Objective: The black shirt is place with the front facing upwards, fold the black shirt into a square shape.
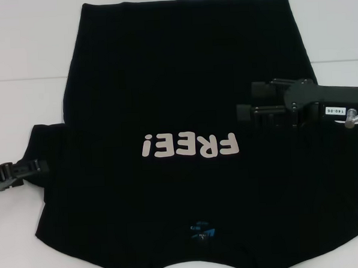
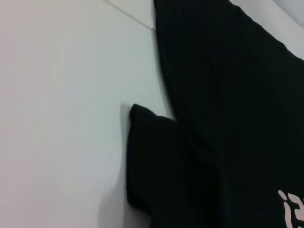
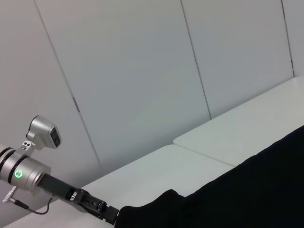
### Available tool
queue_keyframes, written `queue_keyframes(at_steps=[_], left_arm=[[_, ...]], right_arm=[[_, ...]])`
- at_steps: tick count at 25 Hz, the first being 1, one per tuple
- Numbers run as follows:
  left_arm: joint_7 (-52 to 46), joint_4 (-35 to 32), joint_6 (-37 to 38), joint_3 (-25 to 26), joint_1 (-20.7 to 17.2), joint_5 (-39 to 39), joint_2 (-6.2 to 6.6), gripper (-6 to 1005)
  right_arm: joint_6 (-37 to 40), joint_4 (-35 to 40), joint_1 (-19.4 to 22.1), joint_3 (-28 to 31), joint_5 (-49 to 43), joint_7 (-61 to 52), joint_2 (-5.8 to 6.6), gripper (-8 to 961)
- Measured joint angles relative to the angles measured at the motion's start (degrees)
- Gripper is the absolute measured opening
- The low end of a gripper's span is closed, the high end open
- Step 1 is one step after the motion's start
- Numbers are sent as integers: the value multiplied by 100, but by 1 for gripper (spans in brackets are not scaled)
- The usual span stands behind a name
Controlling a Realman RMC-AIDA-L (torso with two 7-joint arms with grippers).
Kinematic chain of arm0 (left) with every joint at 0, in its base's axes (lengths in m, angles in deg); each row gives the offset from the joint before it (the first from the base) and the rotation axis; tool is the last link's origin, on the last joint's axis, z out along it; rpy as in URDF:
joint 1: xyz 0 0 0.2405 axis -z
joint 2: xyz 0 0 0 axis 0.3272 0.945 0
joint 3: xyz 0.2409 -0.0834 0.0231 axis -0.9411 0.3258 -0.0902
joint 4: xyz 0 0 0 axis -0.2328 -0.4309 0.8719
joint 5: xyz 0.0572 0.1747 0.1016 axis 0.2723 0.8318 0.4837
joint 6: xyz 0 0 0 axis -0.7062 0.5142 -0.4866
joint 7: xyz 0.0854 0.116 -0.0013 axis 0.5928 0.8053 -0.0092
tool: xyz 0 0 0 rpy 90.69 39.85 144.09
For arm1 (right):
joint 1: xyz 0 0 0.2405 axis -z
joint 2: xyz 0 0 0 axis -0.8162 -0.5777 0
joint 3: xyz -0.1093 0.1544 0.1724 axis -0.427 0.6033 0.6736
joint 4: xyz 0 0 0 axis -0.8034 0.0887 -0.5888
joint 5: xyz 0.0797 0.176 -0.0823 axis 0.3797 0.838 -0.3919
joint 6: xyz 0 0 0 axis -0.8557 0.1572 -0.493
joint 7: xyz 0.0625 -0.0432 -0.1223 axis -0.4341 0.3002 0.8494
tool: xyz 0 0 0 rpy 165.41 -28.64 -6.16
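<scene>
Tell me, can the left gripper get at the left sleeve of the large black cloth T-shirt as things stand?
Probably yes. The left gripper sits right at the edge of the left sleeve of the black shirt, low over the white table, with nothing between them. The right gripper hovers over the shirt's other side.

White table surface (image 1: 31, 69) showed around the shirt in the head view, matte and evenly lit, without hard shadows. In the right wrist view the top consisted of two white slabs (image 3: 247, 128) butted together, with a thin seam between them. Behind stood a pale grey panelled wall (image 3: 133, 80), divided by narrow dark joints running slantwise across that view. A slab seam also showed in the left wrist view (image 2: 130, 15).
</scene>
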Motion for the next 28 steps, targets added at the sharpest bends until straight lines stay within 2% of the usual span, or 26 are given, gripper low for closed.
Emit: queue_keyframes(at_steps=[5, 10, 12, 28], left_arm=[[4, -45, 40, 0, 65, 0, 4, 931], [-182, -143, 359, 0, 6, 6, 133, 931], [-274, -195, 435, 0, -23, 30, 148, 931], [-987, -148, 477, -18, 348, 804, 162, 931]], right_arm=[[0, 6, -12, 0, 2, 0, 0, 920], [0, 22, -5, 0, 3, -30, 0, 920], [0, 20, 2, 1, 8, -30, 0, 920], [0, 11, -17, 62, 64, -5, 27, 918]])
